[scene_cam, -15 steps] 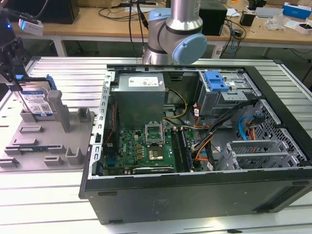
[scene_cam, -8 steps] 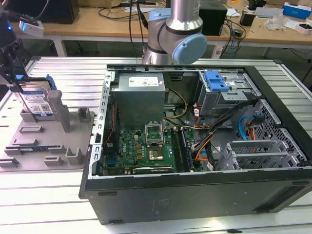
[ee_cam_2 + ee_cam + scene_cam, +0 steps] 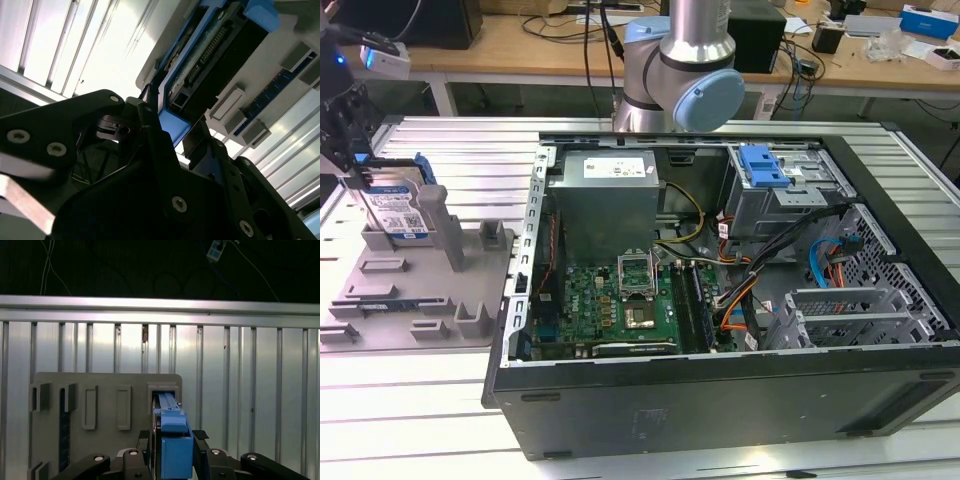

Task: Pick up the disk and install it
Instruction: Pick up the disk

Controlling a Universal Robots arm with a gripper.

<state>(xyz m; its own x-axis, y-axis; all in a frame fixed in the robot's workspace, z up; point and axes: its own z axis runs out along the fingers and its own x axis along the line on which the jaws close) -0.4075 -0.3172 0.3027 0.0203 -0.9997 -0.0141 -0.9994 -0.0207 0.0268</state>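
The gripper [image 3: 356, 165] is held at the exterior view's left, pointed downward — its fingers [image 3: 200, 436] are pressed against both sides of the disk [image 3: 396, 207].

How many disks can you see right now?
1. The disk stands on edge in the grey fixture at the exterior view's left, the gripper at its top. The case's drive cage may hide others.

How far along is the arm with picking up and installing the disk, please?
Done: the gripper sits at the disk, which stands upright in the grey holder. In hand: its fingers close on either side of the blue bracket in the first wrist view. Left: the disk is outside the open computer case, so nothing is installed yet.
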